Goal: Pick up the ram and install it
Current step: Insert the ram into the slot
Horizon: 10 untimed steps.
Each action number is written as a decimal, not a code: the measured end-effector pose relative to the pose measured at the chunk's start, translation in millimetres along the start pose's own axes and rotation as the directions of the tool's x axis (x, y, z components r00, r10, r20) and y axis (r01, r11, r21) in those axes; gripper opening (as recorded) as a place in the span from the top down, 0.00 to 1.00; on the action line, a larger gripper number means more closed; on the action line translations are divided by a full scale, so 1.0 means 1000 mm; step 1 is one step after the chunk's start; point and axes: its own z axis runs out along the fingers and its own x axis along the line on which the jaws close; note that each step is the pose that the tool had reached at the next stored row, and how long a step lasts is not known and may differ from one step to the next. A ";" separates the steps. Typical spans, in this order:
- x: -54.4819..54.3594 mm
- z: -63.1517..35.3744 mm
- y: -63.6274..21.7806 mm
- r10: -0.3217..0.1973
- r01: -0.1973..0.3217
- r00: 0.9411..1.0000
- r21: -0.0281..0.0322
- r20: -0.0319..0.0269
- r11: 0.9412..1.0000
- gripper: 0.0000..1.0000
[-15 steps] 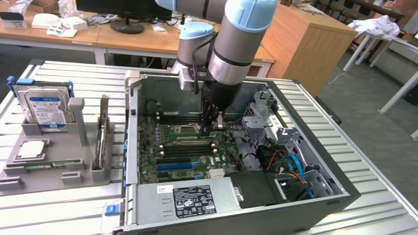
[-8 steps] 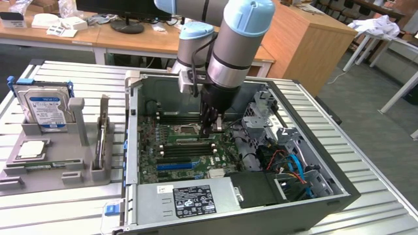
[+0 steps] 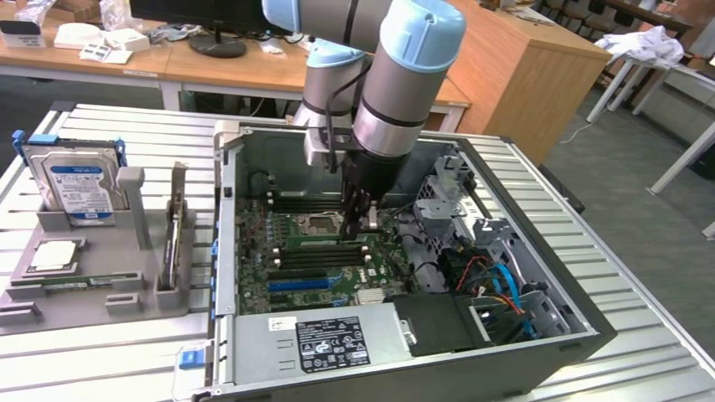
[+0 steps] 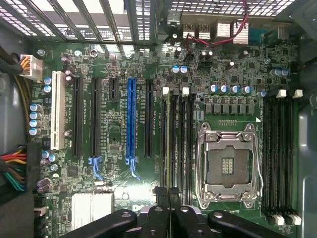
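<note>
hard drive (image 3: 76, 188), open computer case (image 3: 227, 276)

drive cage (image 3: 447, 194) beside pincer (image 3: 363, 233), cables (image 3: 497, 285) beyond

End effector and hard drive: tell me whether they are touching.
Apart. The exterior view shows the end effector inside the open computer case, while the hard drive stands in the gray holder outside it, at the exterior view's left.
</note>
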 end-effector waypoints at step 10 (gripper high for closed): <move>0.000 0.0013 0.0009 0.000 0.000 1.000 0.002 0.000 1.000 0.88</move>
